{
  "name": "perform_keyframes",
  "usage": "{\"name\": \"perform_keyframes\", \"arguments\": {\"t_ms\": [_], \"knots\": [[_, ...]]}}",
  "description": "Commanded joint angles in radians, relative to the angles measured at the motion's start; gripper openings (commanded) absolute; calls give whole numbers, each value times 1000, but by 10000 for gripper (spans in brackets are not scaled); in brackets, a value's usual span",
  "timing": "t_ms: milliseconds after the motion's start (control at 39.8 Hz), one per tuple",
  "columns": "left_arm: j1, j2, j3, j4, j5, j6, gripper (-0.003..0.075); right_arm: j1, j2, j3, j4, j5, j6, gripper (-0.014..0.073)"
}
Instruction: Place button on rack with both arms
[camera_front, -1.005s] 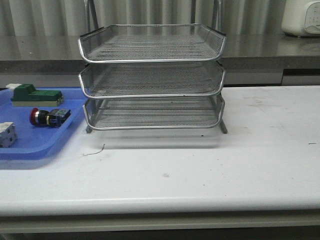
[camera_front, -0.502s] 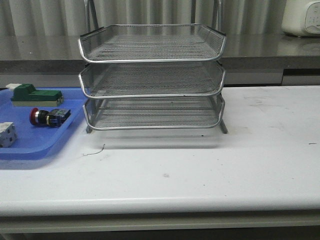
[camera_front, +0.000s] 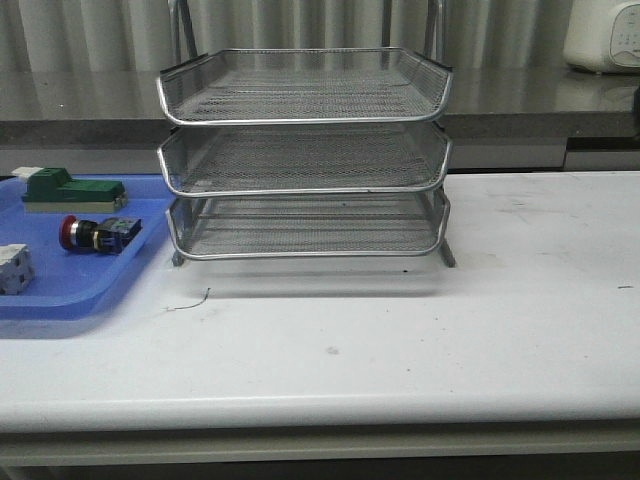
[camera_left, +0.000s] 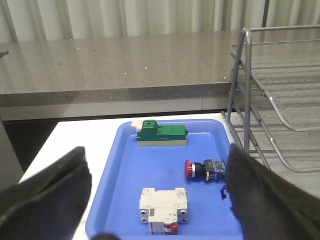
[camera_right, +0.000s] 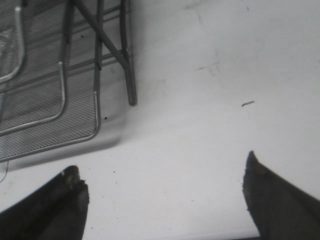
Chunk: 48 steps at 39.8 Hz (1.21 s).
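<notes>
On the blue tray (camera_front: 60, 290), the button (camera_front: 98, 234) sideways, red cap leftward.

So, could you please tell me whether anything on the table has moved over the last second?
Nothing has visibly changed in the front view. The button lies where it was on the blue tray, next to the green-and-beige block and the white block. The rack stands unmoved with all three tiers empty. Neither hand has taken hold of anything.

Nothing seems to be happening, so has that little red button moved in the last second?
No. The button lies at the same spot on the blue tray, just below the green block.
</notes>
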Motion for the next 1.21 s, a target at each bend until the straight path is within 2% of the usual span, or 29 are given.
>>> {"name": "perform_keyframes", "arguments": {"t_ms": [0, 100, 176, 427, 578, 728, 1055, 1180], "knots": [[1, 13, -34, 2, -74, -1, 522, 9, 119, -94, 103, -43, -50, 628], [1, 13, -34, 2, -74, -1, 522, 37, 226, -156, 241, -10, -149, 537], [1, 13, -34, 2, -74, -1, 522, 55, 298, -204, 399, 33, -265, 480], [1, 13, -34, 2, -76, -1, 522, 60, 470, -267, 1040, 178, -782, 475], [1, 13, -34, 2, -76, -1, 522, 60, 537, -270, 1261, 257, -958, 454], [1, 13, -34, 2, -76, -1, 522, 60, 589, -270, 1333, 294, -1005, 366], [1, 13, -34, 2, -76, -1, 522, 60, 674, -341, 1362, 350, -1022, 356], [1, 13, -34, 2, -76, -1, 522, 60, 693, -365, 1364, 352, -1022, 314]]}}
